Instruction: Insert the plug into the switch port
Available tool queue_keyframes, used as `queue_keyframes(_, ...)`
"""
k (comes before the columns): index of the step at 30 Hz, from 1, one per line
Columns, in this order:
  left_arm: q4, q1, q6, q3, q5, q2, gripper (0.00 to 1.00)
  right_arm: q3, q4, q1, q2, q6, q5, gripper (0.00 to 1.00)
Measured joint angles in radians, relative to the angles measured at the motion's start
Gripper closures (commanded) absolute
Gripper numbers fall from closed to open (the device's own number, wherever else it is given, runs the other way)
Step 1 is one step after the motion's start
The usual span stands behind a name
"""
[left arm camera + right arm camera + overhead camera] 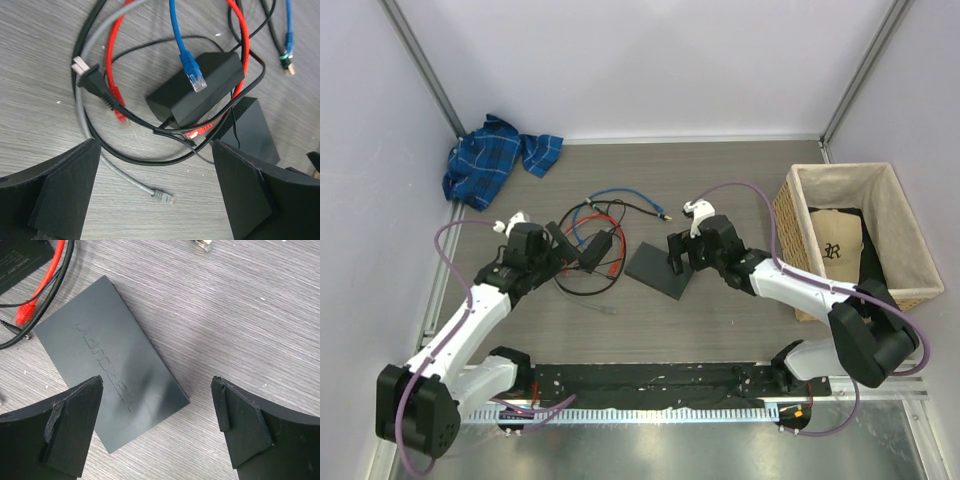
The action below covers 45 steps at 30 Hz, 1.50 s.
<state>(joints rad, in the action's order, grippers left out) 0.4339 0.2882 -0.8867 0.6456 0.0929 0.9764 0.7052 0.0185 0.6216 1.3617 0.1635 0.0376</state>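
Note:
The switch (658, 268) is a flat dark grey box lying flat mid-table; its ports do not show in any view. My right gripper (676, 254) is open and empty just above its right end. In the right wrist view the switch (107, 357) lies between and beyond the fingers (70, 430), under the gripper (156, 392). My left gripper (558, 246) is open and empty over the cable tangle. In the left wrist view a grey cable's plug (164, 196) lies on the table between the open jaws of the gripper (155, 170). A blue plug (194, 76) rests on the black adapter brick (200, 90).
Red, blue and black cables (590, 225) loop around the adapter brick (596, 248). A two-prong power plug (86, 74) and red plugs (121, 116) lie in the tangle. A blue cloth (498, 155) lies at the back left. A wicker basket (790, 215) with a cap stands right.

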Motion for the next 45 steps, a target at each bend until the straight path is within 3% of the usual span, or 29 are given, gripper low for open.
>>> queue_keyframes(8, -0.001, 0.159, -0.081, 0.071, 0.109, 0.099, 0.07, -0.048, 0.058, 0.0, -0.023, 0.01, 0.02, 0.02)
queue_keyframes(13, -0.002, 0.229, -0.133, 0.076, 0.169, 0.151, 0.18, -0.063, 0.089, 0.0, -0.023, 0.02, 0.021, 0.02)
queue_keyframes(18, -0.003, 0.276, -0.163, 0.113, 0.205, 0.238, 0.29, -0.077, 0.105, 0.0, -0.023, 0.025, 0.021, 0.02)
queue_keyframes(26, -0.011, 0.302, -0.205, 0.14, 0.25, 0.296, 0.38, -0.083, 0.119, 0.0, -0.023, 0.027, 0.017, 0.02)
queue_keyframes(29, -0.012, 0.303, -0.214, 0.14, 0.258, 0.314, 0.45, -0.085, 0.129, 0.0, -0.023, 0.028, 0.012, 0.02)
queue_keyframes(32, -0.012, 0.306, -0.226, 0.14, 0.268, 0.319, 0.6, -0.085, 0.132, 0.0, -0.023, 0.028, 0.008, 0.02)
queue_keyframes(34, -0.013, 0.306, -0.232, 0.14, 0.277, 0.319, 0.82, -0.087, 0.134, 0.0, -0.023, 0.028, 0.005, 0.02)
queue_keyframes(37, -0.003, 0.306, -0.23, 0.143, 0.302, 0.319, 0.98, -0.089, 0.134, 0.0, -0.023, 0.028, 0.003, 0.02)
queue_keyframes(42, 0.08, 0.289, -0.169, 0.224, 0.362, 0.319, 1.0, -0.089, 0.135, 0.0, -0.023, 0.028, 0.001, 0.02)
queue_keyframes(45, 0.11, 0.222, -0.088, 0.311, 0.38, 0.319, 1.0, -0.089, 0.136, 0.0, -0.023, 0.028, -0.001, 0.02)
